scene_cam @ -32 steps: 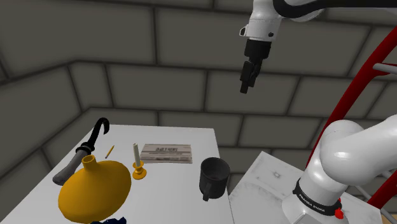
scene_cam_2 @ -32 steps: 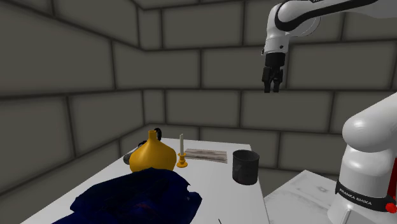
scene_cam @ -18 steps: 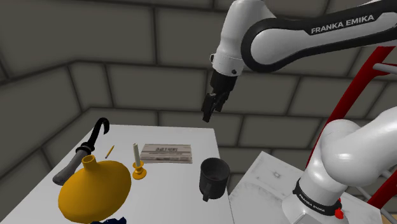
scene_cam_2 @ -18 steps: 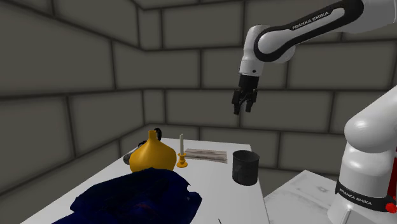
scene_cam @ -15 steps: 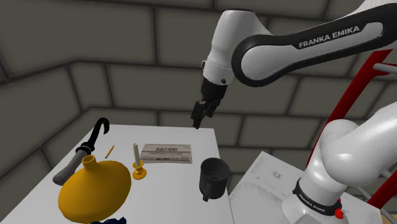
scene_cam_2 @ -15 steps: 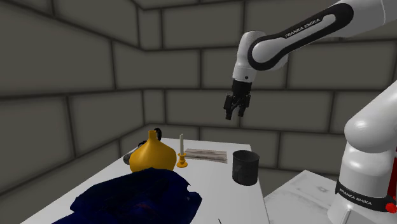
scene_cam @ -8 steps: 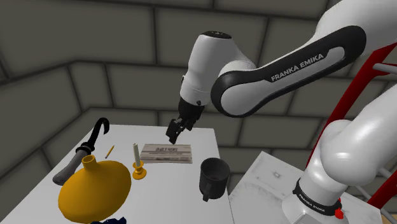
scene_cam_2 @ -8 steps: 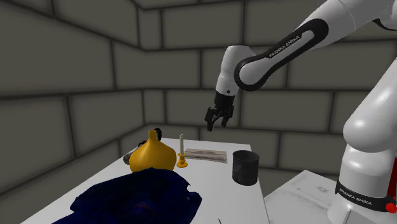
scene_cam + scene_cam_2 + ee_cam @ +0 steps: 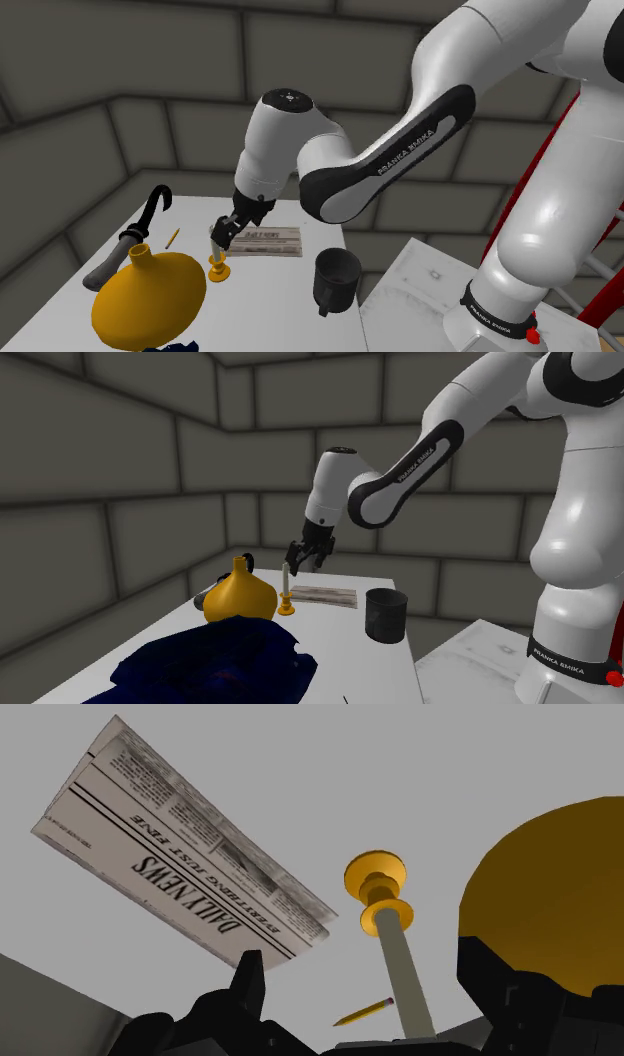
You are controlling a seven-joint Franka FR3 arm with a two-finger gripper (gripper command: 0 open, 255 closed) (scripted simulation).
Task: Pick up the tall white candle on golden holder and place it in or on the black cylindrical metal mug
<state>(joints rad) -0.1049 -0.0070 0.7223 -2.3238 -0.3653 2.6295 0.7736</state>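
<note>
The candle [image 9: 212, 243] stands upright on the white surface [image 9: 272, 298]. Its long axis is vertical, with the golden holder [image 9: 219, 268] flat on the surface and the pale, slim shaft pointing straight up. In the second exterior view the candle [image 9: 285, 580] rises beside the neck of a round orange vase [image 9: 240, 594]. The tool [image 9: 222, 233] hangs at the candle's upper end, angled down from the arm. In the wrist view its two black fingers [image 9: 248, 979] stand apart, and the shaft [image 9: 400, 966] runs up between them without touching either, nearer to the finger on the vase's side. The holder's round base [image 9: 375, 872] is at the far end. A folded newspaper [image 9: 262, 240] lies flat just beside the candle on the wall side. The black mug [image 9: 337, 276] stands upright with its mouth open, apart from the candle toward the shoulder view's right, near the edge of the surface. A yellow pencil [image 9: 172, 238] lies on the candle's other side, and past it is a black hook [image 9: 130, 236] with a grey handle. A dark blue cloth [image 9: 220, 664] is heaped on the near part of the surface in the second exterior view.
</note>
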